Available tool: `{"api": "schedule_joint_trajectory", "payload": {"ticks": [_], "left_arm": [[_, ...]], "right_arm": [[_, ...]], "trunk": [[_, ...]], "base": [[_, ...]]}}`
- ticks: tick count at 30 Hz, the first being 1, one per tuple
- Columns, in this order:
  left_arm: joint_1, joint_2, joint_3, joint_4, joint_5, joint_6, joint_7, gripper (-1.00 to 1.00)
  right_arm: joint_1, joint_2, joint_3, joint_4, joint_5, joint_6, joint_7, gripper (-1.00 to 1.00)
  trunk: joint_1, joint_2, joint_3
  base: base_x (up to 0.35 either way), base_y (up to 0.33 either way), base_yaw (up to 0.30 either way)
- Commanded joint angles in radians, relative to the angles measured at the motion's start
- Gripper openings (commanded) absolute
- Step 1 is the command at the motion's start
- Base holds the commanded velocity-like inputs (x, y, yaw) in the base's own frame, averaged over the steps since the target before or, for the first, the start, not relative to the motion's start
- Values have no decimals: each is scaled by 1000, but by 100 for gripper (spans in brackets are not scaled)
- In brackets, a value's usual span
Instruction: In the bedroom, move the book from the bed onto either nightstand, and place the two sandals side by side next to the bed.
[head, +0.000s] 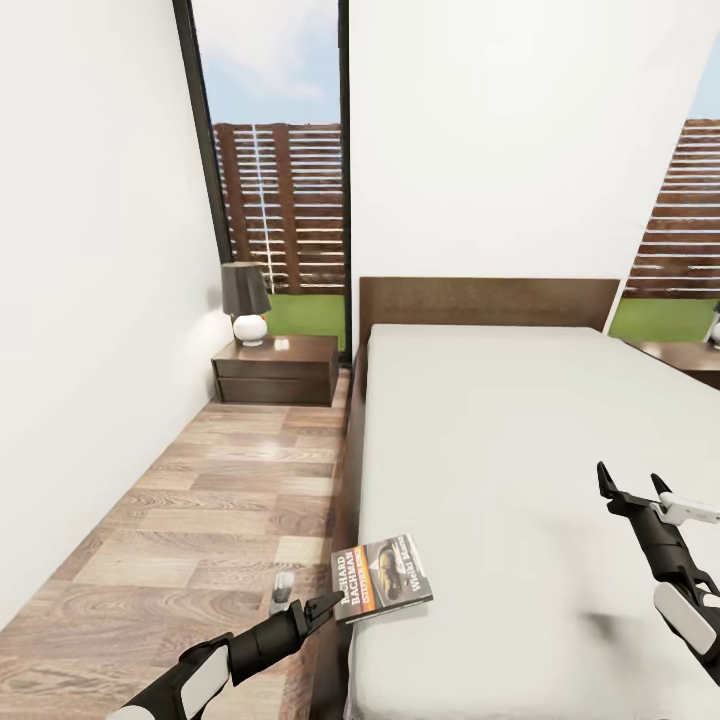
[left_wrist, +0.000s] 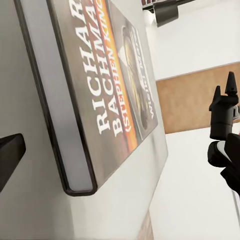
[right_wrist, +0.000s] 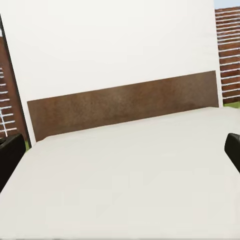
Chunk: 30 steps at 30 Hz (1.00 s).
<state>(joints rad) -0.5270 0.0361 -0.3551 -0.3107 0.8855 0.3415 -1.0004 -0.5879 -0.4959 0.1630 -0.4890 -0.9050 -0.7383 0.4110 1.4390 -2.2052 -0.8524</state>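
The book (head: 380, 576), with an orange-striped cover and white lettering, lies flat on the near left corner of the bed (head: 520, 420). My left gripper (head: 325, 603) is open at the book's left edge, its fingertips just short of the pages. Up close in the left wrist view, the book (left_wrist: 100, 90) sits ahead of one dark finger (left_wrist: 10, 155). My right gripper (head: 632, 480) hangs open and empty above the mattress at the right; it also appears in the left wrist view (left_wrist: 223, 107). A nightstand (head: 278, 368) stands by the window left of the headboard (head: 490, 298). Only one sandal seems to be in view.
A dark-shaded lamp (head: 246, 300) occupies the left nightstand's back corner. A second nightstand (head: 690, 358) sits at the bed's far right. What looks like a pale sandal (head: 282, 592) lies on the wood floor (head: 200, 500) beside the bed. The white wall (head: 90, 300) bounds the narrow aisle.
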Motion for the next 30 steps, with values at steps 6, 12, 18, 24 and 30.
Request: {"api": "schedule_joint_trajectory", "payload": {"ticks": [6,12,18,24,30], "left_arm": [[-1,1,-5,0,10,10,-1,100],[-1,1,-5,1,10,10,-1,100],[-1,1,-5,1,10,10,-1,100],[-1,1,-5,0,10,10,-1,100],[-1,1,-5,0,10,10,-1,100]], "right_arm": [[-1,-1,7,1,-11,-4,4,100],[-1,-1,7,1,-11,-4,4,100],[-1,-1,7,1,-11,-4,4,100],[-1,-1,7,1,-11,-4,5,100],[-1,-1,7,1,-11,-4,4,100]], "trunk": [[0,-1,-1],[0,-1,-1],[0,-1,-1],[11,-22,-10],[11,-22,-10]], "base": [[0,0,0],[0,0,0],[0,0,0],[0,0,0],[0,0,0]]}}
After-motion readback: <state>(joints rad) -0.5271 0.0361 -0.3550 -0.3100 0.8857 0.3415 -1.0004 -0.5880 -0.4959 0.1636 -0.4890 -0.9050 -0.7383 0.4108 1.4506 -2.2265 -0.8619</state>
